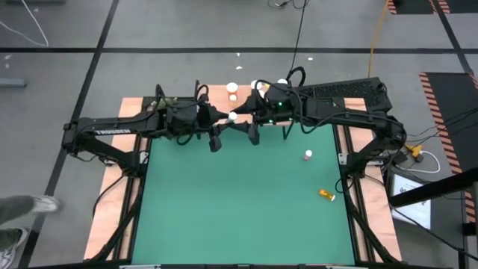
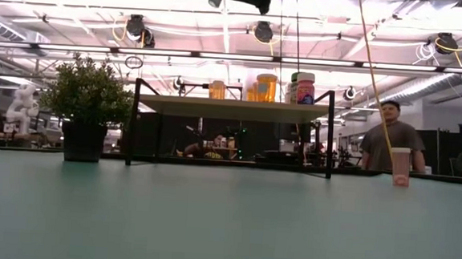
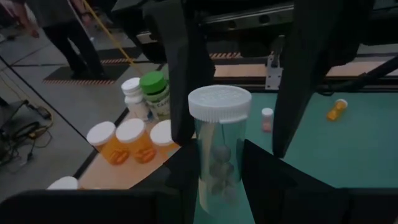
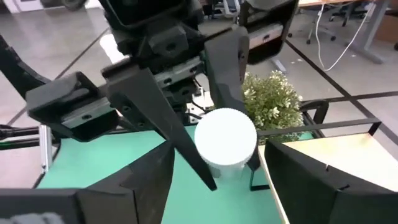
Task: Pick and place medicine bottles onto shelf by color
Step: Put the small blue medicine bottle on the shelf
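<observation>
While both meet mid-air, the left claw grips a clear bottle.

Robotics lab: exposed ceiling ducts, taped floor.

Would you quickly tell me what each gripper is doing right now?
Left gripper: shut on the clear bottle.
Right gripper: open, straddling that bottle's cap.
</observation>
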